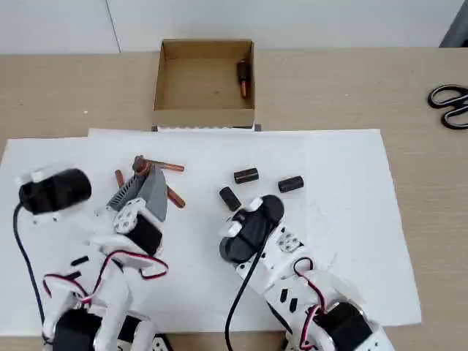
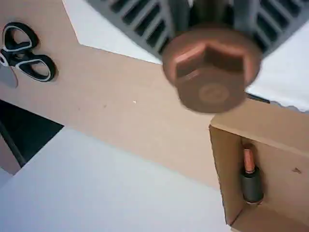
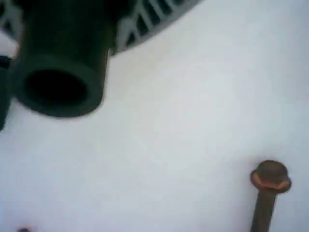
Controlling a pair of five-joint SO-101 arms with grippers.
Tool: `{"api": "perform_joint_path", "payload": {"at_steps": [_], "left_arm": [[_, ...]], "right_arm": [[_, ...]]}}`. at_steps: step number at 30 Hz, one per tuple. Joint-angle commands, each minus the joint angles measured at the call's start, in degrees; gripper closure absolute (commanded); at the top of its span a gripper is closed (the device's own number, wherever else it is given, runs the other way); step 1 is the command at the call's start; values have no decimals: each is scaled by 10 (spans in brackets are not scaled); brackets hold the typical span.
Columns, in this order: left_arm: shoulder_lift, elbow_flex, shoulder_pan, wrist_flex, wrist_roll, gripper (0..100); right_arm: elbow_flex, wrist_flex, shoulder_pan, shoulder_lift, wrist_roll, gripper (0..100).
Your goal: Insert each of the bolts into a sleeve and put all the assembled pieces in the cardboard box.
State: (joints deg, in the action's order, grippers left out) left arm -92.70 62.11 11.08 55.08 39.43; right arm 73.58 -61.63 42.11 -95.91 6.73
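My left gripper (image 1: 139, 175) is shut on a copper bolt (image 1: 139, 165), above the paper's left part; its hex head (image 2: 210, 72) faces the left wrist camera between the grey fingers (image 2: 130, 17). Three more bolts (image 1: 165, 167) lie loose around it. My right gripper (image 1: 235, 208) is shut on a black sleeve (image 3: 58, 82) whose open bore faces the right wrist camera; this sleeve (image 1: 229, 197) is hidden under the gripper in the high view. Three other sleeves (image 1: 246, 175) (image 1: 290, 184) lie beside it. The cardboard box (image 1: 205, 117) at the back holds one assembled piece (image 1: 243, 77) (image 2: 251, 179).
A white paper sheet (image 1: 329, 241) covers the work area. Scissors (image 1: 450, 106) (image 2: 24, 53) lie at the far right on the bare table. A loose bolt (image 3: 268, 193) lies on the paper between the two grippers.
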Motion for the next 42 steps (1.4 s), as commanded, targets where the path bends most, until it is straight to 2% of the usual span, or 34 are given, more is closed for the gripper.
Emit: {"api": "perform_joint_path", "payload": {"at_steps": [1,4,9,18,23,32,42], "left_arm": [[-51,15,4,-19,4,995],[-82,31,43,-19,4,995],[-103,45,121,-22,1,995],[-102,57,128,-21,1,995],[-102,61,128,-19,1,995],[-102,87,130,-18,-10,995],[-105,83,215,71,-86,995]], "right_arm": [[8,53,16,-9,13,995],[29,90,16,-8,55,995],[44,125,20,-9,75,995],[40,128,52,-11,84,995],[39,129,52,-13,116,995],[18,129,51,-13,120,995],[18,155,50,-10,120,995]]}}
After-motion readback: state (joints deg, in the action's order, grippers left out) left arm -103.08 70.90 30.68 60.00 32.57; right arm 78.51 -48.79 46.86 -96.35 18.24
